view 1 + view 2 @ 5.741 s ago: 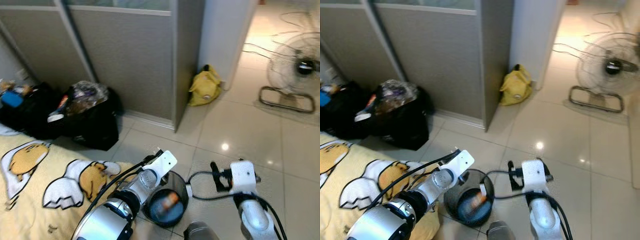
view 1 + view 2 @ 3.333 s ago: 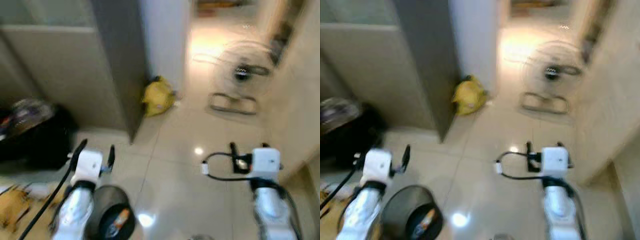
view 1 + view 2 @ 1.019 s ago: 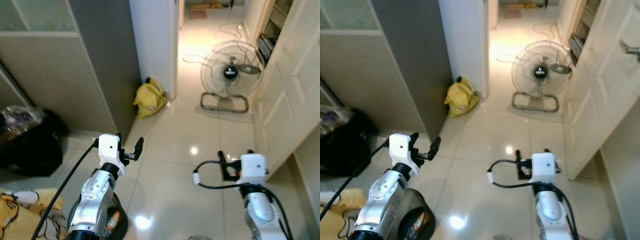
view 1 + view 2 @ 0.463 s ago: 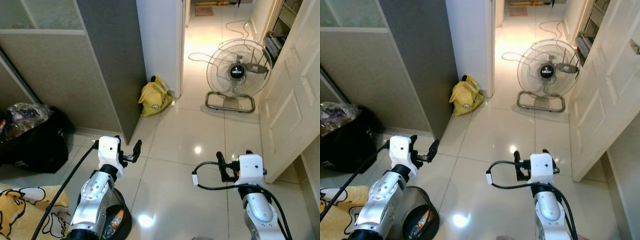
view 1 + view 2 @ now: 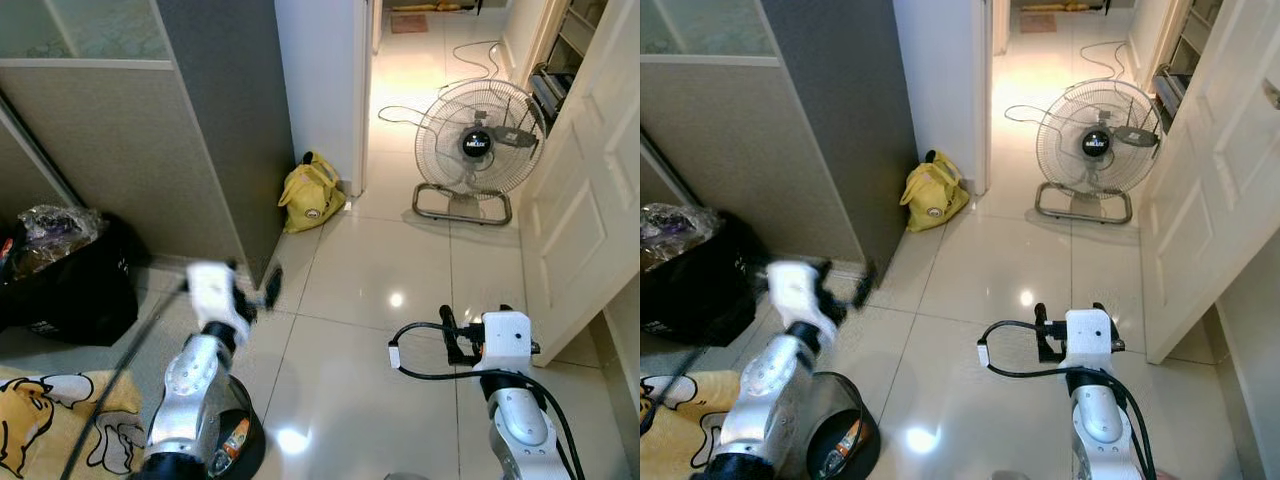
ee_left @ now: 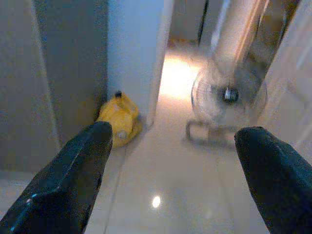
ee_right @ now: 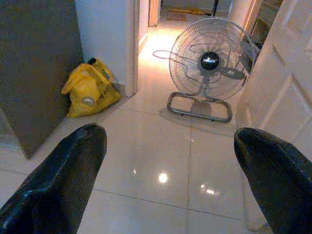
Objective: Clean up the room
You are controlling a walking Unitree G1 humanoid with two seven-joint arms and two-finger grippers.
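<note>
Scene: tiled floor (image 5: 400,260) at a doorway; grey partition wall (image 5: 150,150) on the robot's left, white door (image 5: 600,170) ajar on its right
Left gripper (image 6: 170,165): raised in front of the body, blurred by motion in the head views; fingers (image 6: 73,175) spread wide with nothing between them
Right gripper (image 7: 168,175): held forward at waist height over bare tile; fingers (image 7: 58,180) spread wide, holding nothing
Bin: black round waste bin (image 5: 840,440) on the floor just below the left arm, close to the robot's feet; some orange and white litter lies inside
Candidate for tidying: yellow bag (image 5: 312,194) slumped on the floor against the corner of the partition wall, well ahead of both grippers
Other clutter: full black rubbish bag (image 5: 70,270) by the wall at far left; yellow cartoon-print blanket (image 5: 50,420) at lower left
Obstacle: pedestal fan (image 5: 478,145) stands in the doorway beyond the bag, its cord (image 5: 420,110) trailing on the floor
Step in hand (judgement): choosing and approaching the next item, most likely the yellow bag
How to do it well: walk closer before reaching, as the bag is out of arm's range; keep to the wall side, clear of fan and cord; take the bag by its handles at the top, since the soft body would sag out of a pinch
</note>
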